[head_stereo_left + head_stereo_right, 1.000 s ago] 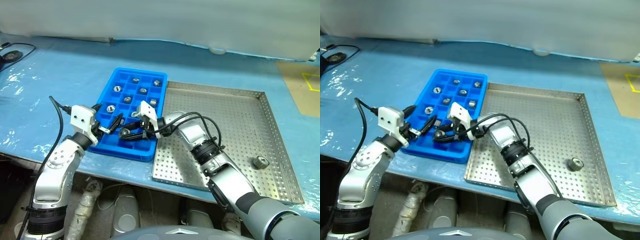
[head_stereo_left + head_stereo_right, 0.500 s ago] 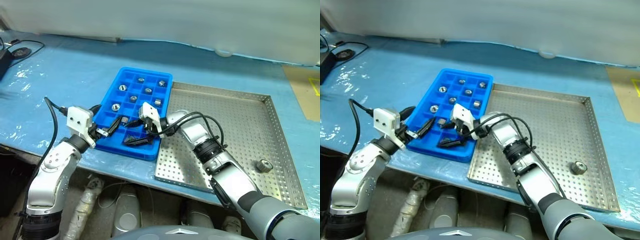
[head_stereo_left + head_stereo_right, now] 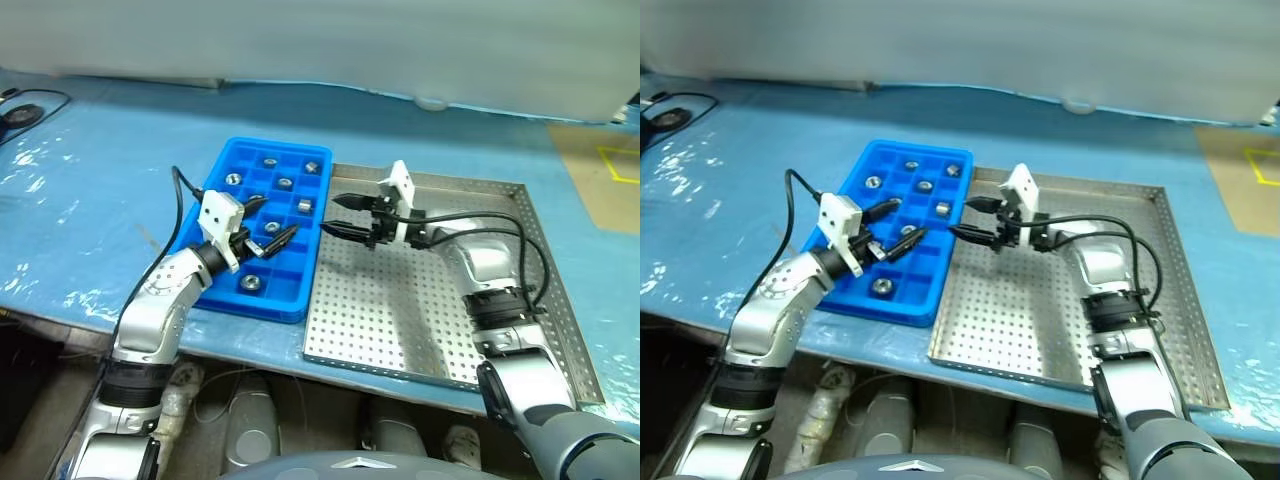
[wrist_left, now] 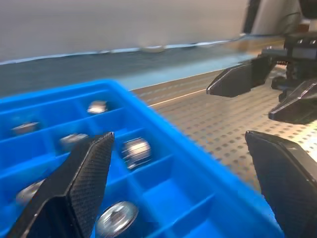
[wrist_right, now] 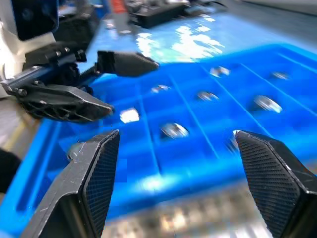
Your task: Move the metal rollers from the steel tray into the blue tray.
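The blue tray [image 3: 206,262] lies left of the steel tray [image 3: 470,215], their edges touching. Several metal rollers [image 3: 250,282] sit in its compartments, one in the near row and others further back [image 3: 285,183]. My left gripper [image 3: 275,217] hovers open and empty above the tray's middle rows, pointing right. My right gripper [image 3: 330,215] is open and empty over the steel tray's left edge, pointing left at the blue tray. In the left wrist view the open fingers [image 4: 84,178] frame a roller [image 4: 136,148] below them. My right forearm covers part of the steel tray's floor.
Both trays rest on a blue sheet over the table [image 3: 100,190], near its front edge. A black cable and device [image 3: 25,108] lie at the far left. A brown patch with yellow tape [image 3: 610,170] is at the far right.
My right gripper opened over the blue tray's near row, left a roller there, then swung right over the steel tray. My left gripper moved right above the blue tray.
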Motion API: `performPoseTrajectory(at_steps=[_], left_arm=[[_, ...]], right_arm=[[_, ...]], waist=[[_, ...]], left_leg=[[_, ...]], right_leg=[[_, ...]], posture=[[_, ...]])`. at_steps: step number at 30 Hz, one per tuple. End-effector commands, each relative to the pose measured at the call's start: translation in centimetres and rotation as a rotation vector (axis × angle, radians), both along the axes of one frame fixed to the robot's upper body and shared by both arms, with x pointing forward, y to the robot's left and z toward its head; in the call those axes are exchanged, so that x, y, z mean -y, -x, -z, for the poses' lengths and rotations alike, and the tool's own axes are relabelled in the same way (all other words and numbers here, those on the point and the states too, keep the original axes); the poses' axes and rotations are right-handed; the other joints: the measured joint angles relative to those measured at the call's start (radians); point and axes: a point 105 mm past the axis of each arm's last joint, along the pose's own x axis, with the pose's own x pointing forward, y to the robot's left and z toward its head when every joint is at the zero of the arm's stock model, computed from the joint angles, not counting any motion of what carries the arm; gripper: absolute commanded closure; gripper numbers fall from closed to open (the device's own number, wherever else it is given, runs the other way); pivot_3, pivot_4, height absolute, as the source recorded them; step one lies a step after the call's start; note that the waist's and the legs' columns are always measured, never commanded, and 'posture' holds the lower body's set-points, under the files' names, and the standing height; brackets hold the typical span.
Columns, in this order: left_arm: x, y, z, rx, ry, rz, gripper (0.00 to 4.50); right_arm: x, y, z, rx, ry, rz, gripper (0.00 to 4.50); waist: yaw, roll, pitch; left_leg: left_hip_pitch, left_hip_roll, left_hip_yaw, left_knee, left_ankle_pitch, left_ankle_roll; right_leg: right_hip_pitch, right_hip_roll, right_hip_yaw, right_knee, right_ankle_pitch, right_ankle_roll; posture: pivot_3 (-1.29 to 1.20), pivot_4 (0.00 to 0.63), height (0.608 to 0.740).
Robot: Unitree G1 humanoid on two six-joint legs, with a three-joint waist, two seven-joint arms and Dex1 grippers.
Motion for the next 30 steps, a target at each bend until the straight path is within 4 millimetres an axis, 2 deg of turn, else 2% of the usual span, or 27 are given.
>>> performPoseTrajectory(at_steps=[1,9,11,15,19,23,29,30], left_arm=[[2.3,0.0,-0.4,0.035,0.011,0.104,0.02],[5.6,-0.4,-0.2,0.025,0.019,0.276,0.02],[6.0,-0.5,-0.1,0.025,0.017,0.301,0.02],[6.9,-0.6,0.3,0.018,0.005,0.35,0.02],[7.7,-0.5,0.6,0.012,-0.001,0.394,0.02],[8.1,-0.8,0.5,0.014,0.003,0.412,0.02],[8.6,-0.9,0.6,0.018,0.01,0.432,0.02],[8.6,-1.0,0.6,0.02,0.01,0.431,0.02]], right_arm=[[2.6,0.9,-1.7,0.049,-0.018,0.097,0.59],[9.4,3.4,-0.6,0.0,0.04,0.384,0.59],[10.3,3.8,-0.4,-0.015,0.046,0.431,0.59],[13.1,4.8,1.7,-0.109,0.089,0.58,0.59],[14.7,6.3,3.3,-0.201,0.11,0.653,0.59],[17.2,7.5,5.1,-0.269,0.152,0.791,0.59],[19.3,9.7,7.3,-0.369,0.243,0.893,0.59],[19.5,9.9,7.6,-0.376,0.263,0.904,0.96]], waist=[[-0.015,0.0,0.0],[-0.083,0.001,-0.001],[-0.092,0.001,-0.001],[-0.114,0.001,-0.001],[-0.125,0.001,-0.001],[-0.134,0.001,-0.001],[-0.141,0.001,-0.001],[-0.142,0.001,-0.001]], left_leg=[[0.0,0.0,0.0,0.0,0.0,0.0],[0.005,0.0,0.004,0.0,-0.002,0.003],[0.007,0.0,0.006,0.0,-0.002,0.004],[0.009,0.0,0.01,0.0,-0.004,0.006],[0.011,-0.001,0.016,0.0,-0.006,0.01],[0.011,-0.002,0.02,0.0,-0.007,0.012],[0.013,-0.003,0.022,0.0,-0.008,0.013],[0.013,-0.003,0.022,0.0,-0.008,0.013]], right_leg=[[0.0,0.0,0.001,0.0,0.0,0.0],[0.002,0.0,0.004,0.0,0.0,0.0],[0.003,0.0,0.006,0.0,0.0,0.0],[0.002,0.0,0.01,-0.001,0.0,0.0],[0.001,0.0,0.016,-0.002,0.0,0.001],[0.001,0.0,0.021,-0.003,-0.001,0.002],[0.0,0.0,0.024,-0.003,-0.005,0.01],[0.0,0.0,0.024,-0.003,-0.005,0.01]], posture=[[-0.07,0.15,0.74],[-0.23,0.15,0.74],[-0.24,0.15,0.74],[-0.31,0.15,0.74],[-0.34,0.15,0.74],[-0.38,0.15,0.74],[-0.4,0.15,0.74],[-0.4,0.15,0.74]])
